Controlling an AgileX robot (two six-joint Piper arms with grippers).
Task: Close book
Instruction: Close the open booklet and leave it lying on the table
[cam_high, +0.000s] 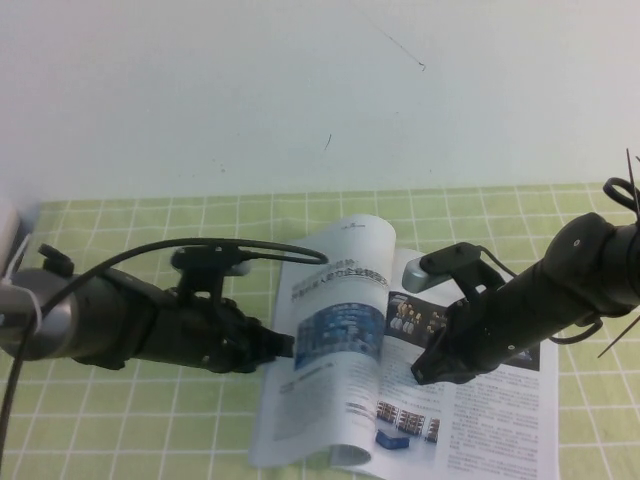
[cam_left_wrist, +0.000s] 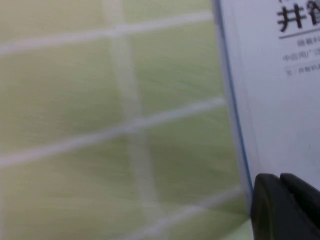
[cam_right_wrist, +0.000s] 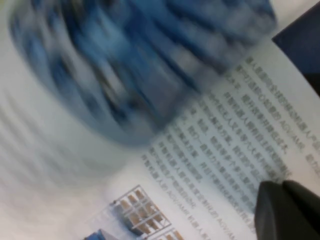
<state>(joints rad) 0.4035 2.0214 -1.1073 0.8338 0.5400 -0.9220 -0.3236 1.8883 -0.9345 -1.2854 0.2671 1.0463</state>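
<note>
An open book (cam_high: 480, 420) with printed pages lies on the green checked cloth. Its left page (cam_high: 335, 330) is lifted and curls up over the middle. My left gripper (cam_high: 288, 345) is shut, and its tip touches the outer edge of that lifted page. In the left wrist view the white page (cam_left_wrist: 280, 100) stands right beside the closed fingertips (cam_left_wrist: 265, 210). My right gripper (cam_high: 422, 372) is shut and sits low over the right page near the spine. In the right wrist view its dark fingers (cam_right_wrist: 285, 210) hover over lines of text (cam_right_wrist: 225, 125), with the curled page (cam_right_wrist: 125, 65) close by.
The green checked cloth (cam_high: 120, 420) covers the table up to a white wall (cam_high: 300, 90). A black cable (cam_high: 150, 250) loops over the left arm. A white object (cam_high: 8, 235) shows at the far left edge.
</note>
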